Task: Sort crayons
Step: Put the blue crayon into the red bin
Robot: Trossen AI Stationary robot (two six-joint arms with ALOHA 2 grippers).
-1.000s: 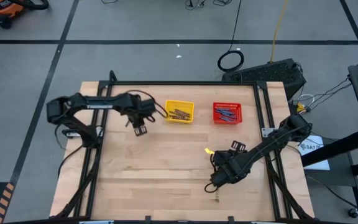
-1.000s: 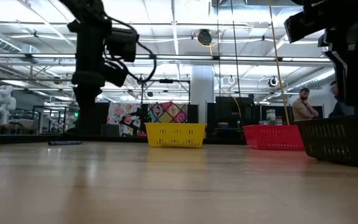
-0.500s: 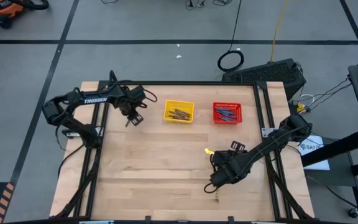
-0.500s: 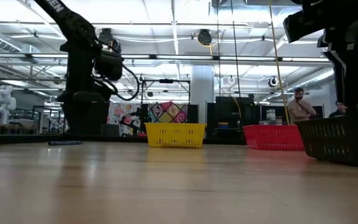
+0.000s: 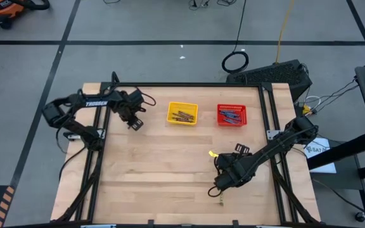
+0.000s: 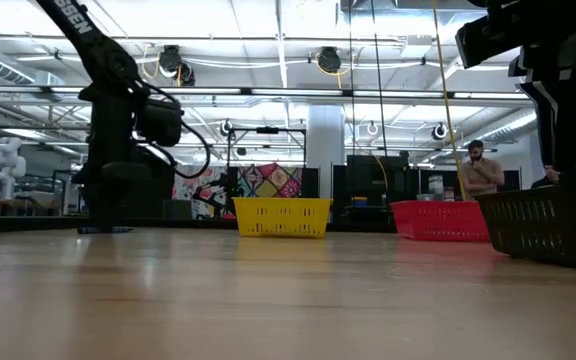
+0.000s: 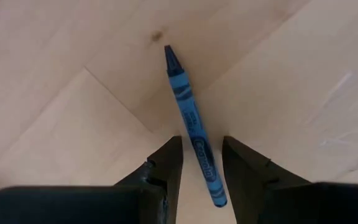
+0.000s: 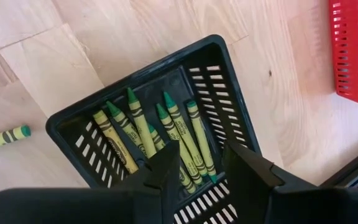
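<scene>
A blue crayon (image 7: 185, 99) lies flat on the wooden table near its far left. My left gripper (image 7: 202, 140) (image 5: 134, 123) points straight down over it, open, with one finger on each side of the crayon's lower half and a gap on both sides. My right gripper (image 8: 201, 151) hangs open above a black mesh basket (image 8: 135, 78) at the table's near right; nothing is between its fingers. Several yellow-green crayons (image 8: 166, 134) lie in that basket. One more yellow-green crayon (image 8: 5, 137) lies on the table beside it.
A yellow basket (image 5: 182, 113) and a red basket (image 5: 232, 115), both with crayons in them, stand side by side near the far edge. A black frame runs along the table's edges. People stand in the room far behind the table.
My left gripper has swung away from the yellow basket toward the table's far left, come down, and rolled about its own axis. It now stands over the blue crayon. The crayon and my right gripper have not moved.
</scene>
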